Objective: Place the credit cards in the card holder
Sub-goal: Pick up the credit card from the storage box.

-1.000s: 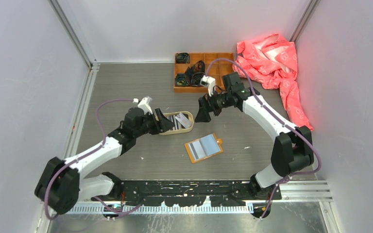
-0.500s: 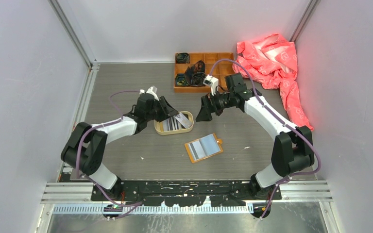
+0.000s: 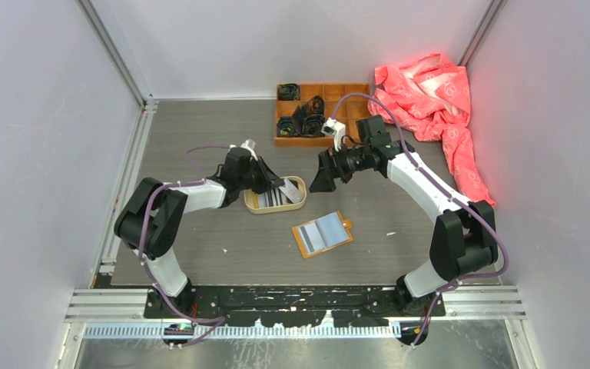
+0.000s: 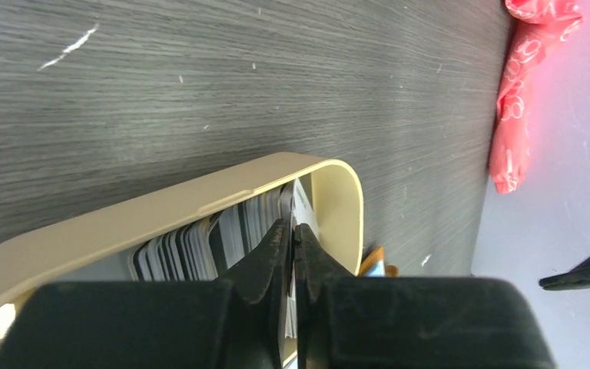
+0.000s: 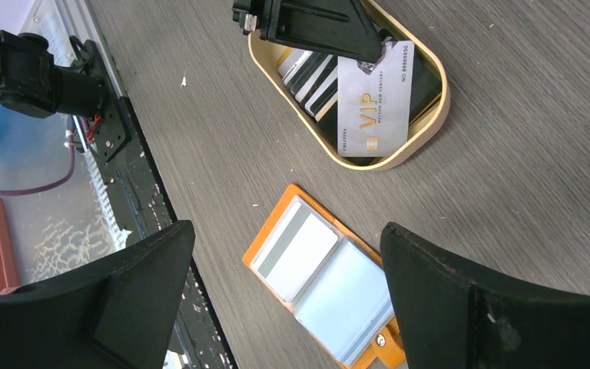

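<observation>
Several credit cards (image 3: 283, 192) stand and lie in an oval tan tray (image 3: 255, 203). On top lies a grey VIP card (image 5: 372, 100). My left gripper (image 4: 292, 227) reaches into the tray from the left, its jaws shut on the edge of a credit card (image 4: 301, 209). From the right wrist view its black fingertips (image 5: 362, 52) sit at the VIP card's top edge. The card holder (image 3: 322, 234) lies open on the table, orange with clear pockets (image 5: 323, 284). My right gripper (image 3: 321, 175) hovers wide open and empty above the tray and the holder.
An orange wooden compartment box (image 3: 338, 115) with dark items stands at the back. A pink cloth (image 3: 430, 96) lies bunched in the back right corner. White walls close in the table on three sides.
My left arm has stretched further toward the tray and its jaws have closed on a card. The right gripper has hardly moved.
</observation>
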You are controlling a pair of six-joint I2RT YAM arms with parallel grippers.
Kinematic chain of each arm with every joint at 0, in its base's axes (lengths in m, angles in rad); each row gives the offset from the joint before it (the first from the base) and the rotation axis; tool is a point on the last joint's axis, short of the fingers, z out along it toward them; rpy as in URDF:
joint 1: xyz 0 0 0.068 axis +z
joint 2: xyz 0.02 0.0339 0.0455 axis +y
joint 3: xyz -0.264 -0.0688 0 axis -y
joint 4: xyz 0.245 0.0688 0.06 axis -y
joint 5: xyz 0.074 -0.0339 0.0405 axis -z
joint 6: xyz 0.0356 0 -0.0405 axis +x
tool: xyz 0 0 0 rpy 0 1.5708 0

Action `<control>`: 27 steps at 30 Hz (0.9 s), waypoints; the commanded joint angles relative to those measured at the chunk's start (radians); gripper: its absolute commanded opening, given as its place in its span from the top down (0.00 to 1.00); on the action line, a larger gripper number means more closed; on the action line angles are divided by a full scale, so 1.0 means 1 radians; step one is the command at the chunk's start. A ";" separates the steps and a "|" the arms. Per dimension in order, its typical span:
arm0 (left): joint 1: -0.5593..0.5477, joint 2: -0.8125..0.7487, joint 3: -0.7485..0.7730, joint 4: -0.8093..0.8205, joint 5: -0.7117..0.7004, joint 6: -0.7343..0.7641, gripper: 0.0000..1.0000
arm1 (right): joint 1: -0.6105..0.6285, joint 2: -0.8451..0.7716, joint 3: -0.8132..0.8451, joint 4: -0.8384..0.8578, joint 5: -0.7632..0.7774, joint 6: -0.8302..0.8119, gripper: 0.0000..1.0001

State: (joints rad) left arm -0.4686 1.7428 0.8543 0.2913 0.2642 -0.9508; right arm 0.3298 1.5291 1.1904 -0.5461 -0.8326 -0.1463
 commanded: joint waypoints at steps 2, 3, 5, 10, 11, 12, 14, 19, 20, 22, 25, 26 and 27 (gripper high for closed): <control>0.004 0.000 0.037 0.094 0.076 -0.017 1.00 | -0.005 -0.040 0.020 0.025 -0.025 0.001 0.05; 0.004 -0.008 0.030 0.096 0.078 -0.013 1.00 | -0.006 -0.040 0.019 0.022 -0.026 -0.001 0.05; 0.003 -0.044 0.014 0.093 0.079 0.011 1.00 | -0.006 -0.041 0.020 0.017 -0.025 -0.012 0.05; 0.003 -0.292 -0.094 0.030 0.036 0.186 1.00 | -0.006 -0.085 -0.022 0.009 -0.038 -0.135 0.08; 0.004 -0.335 -0.119 0.036 0.028 0.207 1.00 | -0.006 -0.098 -0.038 0.013 -0.041 -0.159 0.08; 0.004 -0.374 -0.141 0.043 0.025 0.226 1.00 | -0.006 -0.114 -0.056 0.024 -0.049 -0.180 0.08; 0.004 -0.453 -0.185 0.077 0.048 0.258 1.00 | -0.006 -0.146 -0.098 0.041 -0.083 -0.236 0.08; 0.004 -0.529 -0.244 0.191 0.321 0.316 1.00 | -0.005 -0.242 -0.213 0.089 -0.250 -0.404 0.08; 0.002 -0.532 -0.252 0.221 0.382 0.322 1.00 | -0.005 -0.255 -0.232 0.108 -0.279 -0.408 0.08; -0.012 -0.537 -0.279 0.295 0.463 0.327 1.00 | 0.001 -0.266 -0.251 0.132 -0.308 -0.391 0.08; -0.051 -0.544 -0.297 0.359 0.512 0.339 1.00 | 0.014 -0.247 -0.250 0.170 -0.306 -0.325 0.12; -0.068 -0.545 -0.295 0.363 0.519 0.348 1.00 | 0.018 -0.242 -0.252 0.184 -0.305 -0.299 0.13; -0.084 -0.542 -0.291 0.363 0.521 0.356 1.00 | 0.026 -0.233 -0.253 0.197 -0.306 -0.278 0.15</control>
State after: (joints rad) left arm -0.5045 1.2232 0.5545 0.5076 0.6563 -0.6495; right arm 0.3378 1.2919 0.9363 -0.4591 -1.0752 -0.4717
